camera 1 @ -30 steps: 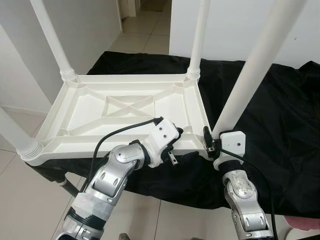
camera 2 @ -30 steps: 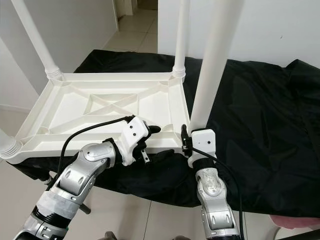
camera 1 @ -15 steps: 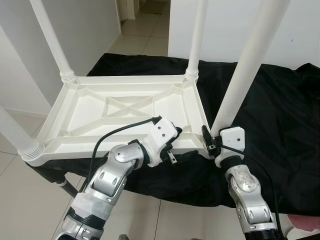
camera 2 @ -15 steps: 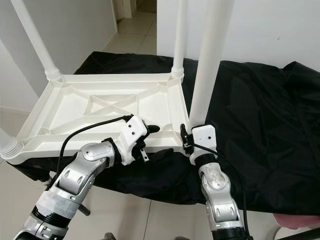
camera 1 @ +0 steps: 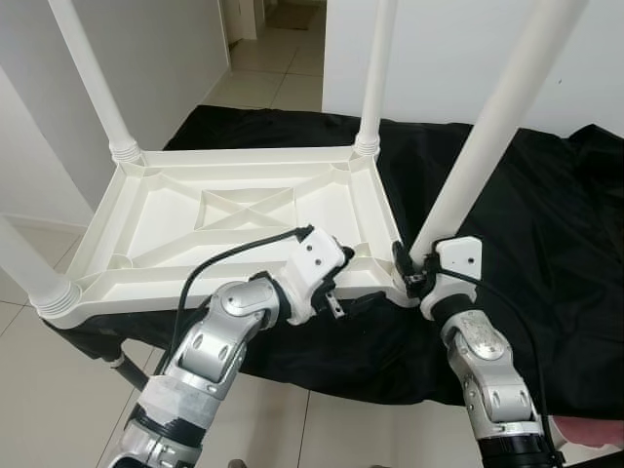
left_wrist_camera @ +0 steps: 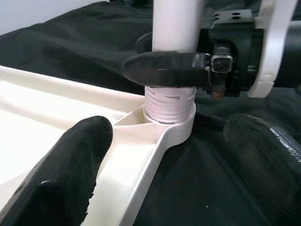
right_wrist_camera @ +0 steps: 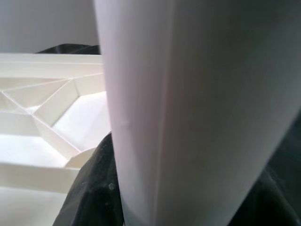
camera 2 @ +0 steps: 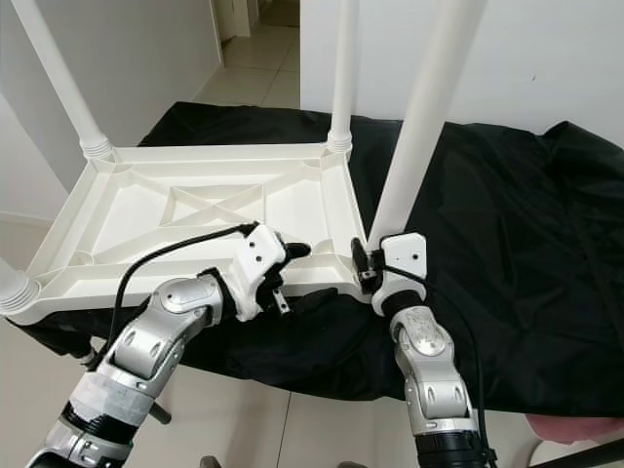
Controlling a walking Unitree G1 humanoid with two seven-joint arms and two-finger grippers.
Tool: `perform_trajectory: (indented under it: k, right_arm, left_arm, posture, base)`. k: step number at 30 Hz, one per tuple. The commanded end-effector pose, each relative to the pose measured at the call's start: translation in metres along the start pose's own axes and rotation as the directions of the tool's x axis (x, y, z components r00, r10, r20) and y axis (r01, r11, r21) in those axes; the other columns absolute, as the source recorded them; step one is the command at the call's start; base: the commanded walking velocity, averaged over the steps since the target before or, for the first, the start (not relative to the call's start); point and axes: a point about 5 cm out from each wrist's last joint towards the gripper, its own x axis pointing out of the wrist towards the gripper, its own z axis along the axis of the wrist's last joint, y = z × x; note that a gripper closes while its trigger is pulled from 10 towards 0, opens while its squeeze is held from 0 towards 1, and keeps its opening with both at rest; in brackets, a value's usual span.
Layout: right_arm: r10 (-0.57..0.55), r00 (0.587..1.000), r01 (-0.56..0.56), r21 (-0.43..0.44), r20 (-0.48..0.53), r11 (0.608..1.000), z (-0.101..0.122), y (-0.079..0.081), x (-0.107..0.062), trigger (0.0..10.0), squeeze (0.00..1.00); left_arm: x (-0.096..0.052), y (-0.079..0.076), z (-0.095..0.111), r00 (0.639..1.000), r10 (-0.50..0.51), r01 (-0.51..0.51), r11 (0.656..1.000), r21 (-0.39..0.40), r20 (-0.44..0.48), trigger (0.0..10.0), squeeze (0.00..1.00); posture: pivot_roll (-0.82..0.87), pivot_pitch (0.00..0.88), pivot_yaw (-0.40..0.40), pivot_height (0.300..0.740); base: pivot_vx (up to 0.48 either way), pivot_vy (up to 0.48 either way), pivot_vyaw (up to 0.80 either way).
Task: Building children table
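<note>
Black cloth [camera 1: 546, 224] bears upturned table [camera 1: 234, 219]; right gripper [camera 1: 414, 278] clasps leg [camera 1: 478, 166].

Silver jointed arms — white wrist housings, black cables, black fingers [left_wrist_camera: 70, 174].

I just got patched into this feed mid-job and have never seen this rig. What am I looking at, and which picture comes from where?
The two wide pictures come from the humanoid robot's head cameras, looking down at its silver arms. A white plastic children's table lies upside down on a black cloth, legs pointing up. The right gripper is shut on the near right leg, just above its corner socket. The left gripper is open, straddling the table's near rim beside that corner. The two close-ups are wrist cameras: the left wrist view looks at the leg's threaded base, the right wrist view sits right against the leg.
</note>
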Motion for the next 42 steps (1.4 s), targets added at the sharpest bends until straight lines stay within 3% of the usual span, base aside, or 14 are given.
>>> perform_trajectory:
  k: [1,5,14,19,20,21,23,26,37,42]
  right_arm:
    - [-0.006,0.993,0.010,0.030,-0.120,0.999,-0.022,-0.001,-0.004,10.0,0.00]
    - [-0.017,0.988,0.029,0.073,-0.153,0.997,-0.023,-0.003,-0.002,10.0,0.00]
    - [-0.012,0.984,0.022,0.051,-0.177,0.998,-0.024,-0.006,0.000,10.0,0.00]
    - [-0.019,0.989,0.014,-0.035,-0.149,0.999,-0.024,-0.006,-0.001,10.0,0.00]
    - [-0.001,0.996,-0.011,-0.131,-0.091,0.991,-0.021,-0.003,-0.003,10.0,0.00]
    - [-0.001,0.996,-0.011,-0.131,-0.091,0.991,-0.021,-0.003,-0.003,10.0,0.00]
    - [0.067,0.997,-0.072,-0.236,-0.030,0.969,-0.018,0.004,-0.007,10.0,0.00]
    - [0.100,0.995,-0.101,-0.259,-0.020,0.961,-0.019,0.007,-0.009,10.0,0.00]
    - [0.140,0.990,-0.134,-0.258,0.004,0.957,-0.014,0.009,-0.011,10.0,0.00]
    - [0.135,0.989,-0.143,-0.151,-0.067,0.978,-0.019,0.006,-0.007,10.0,0.00]
  left_arm:
    - [-0.002,0.003,0.001,0.998,0.059,-0.059,0.998,-0.002,-0.001,10.0,0.00]
    - [-0.002,0.004,0.001,0.998,0.059,-0.059,0.998,-0.001,-0.001,10.0,0.00]
    - [-0.003,0.006,0.002,0.998,0.061,-0.061,0.998,0.001,0.001,10.0,0.00]
    - [-0.003,0.007,0.003,0.998,0.065,-0.065,0.998,0.004,0.001,10.0,0.00]
    - [-0.003,0.007,0.003,0.998,0.066,-0.066,0.998,0.004,0.001,10.0,0.00]
    - [-0.003,0.007,0.003,0.998,0.066,-0.066,0.998,0.004,0.001,10.0,0.00]
    - [-0.003,0.008,0.003,0.998,0.067,-0.067,0.998,0.005,0.000,10.0,0.00]
    - [-0.003,0.008,0.003,0.998,0.068,-0.068,0.998,0.005,-0.001,10.0,0.00]
    - [-0.003,0.009,0.004,0.998,0.068,-0.068,0.998,0.007,0.001,10.0,0.00]
    - [-0.003,0.010,0.005,0.998,0.068,-0.068,0.998,0.009,0.004,10.0,0.00]
  posture:
    - [-0.09,0.000,0.034,0.740]
    - [-0.09,0.000,0.038,0.740]
    - [-0.09,0.000,0.041,0.740]
    - [-0.09,0.000,0.043,0.740]
    - [-0.08,0.000,0.043,0.740]
    - [-0.08,0.000,0.043,0.740]
    - [-0.08,0.000,0.044,0.740]
    - [-0.08,0.000,0.045,0.740]
    - [-0.09,0.000,0.052,0.740]
    - [-0.09,0.000,0.054,0.740]
  base:
    - [0.000,0.000,0.00]
    - [0.000,0.000,0.00]
    - [0.000,0.000,0.00]
    - [0.000,0.000,0.00]
    - [0.000,0.000,0.00]
    - [0.000,0.000,0.00]
    - [0.000,0.000,0.00]
    - [0.000,0.000,0.00]
    - [0.000,0.000,0.00]
    - [0.000,0.000,0.00]
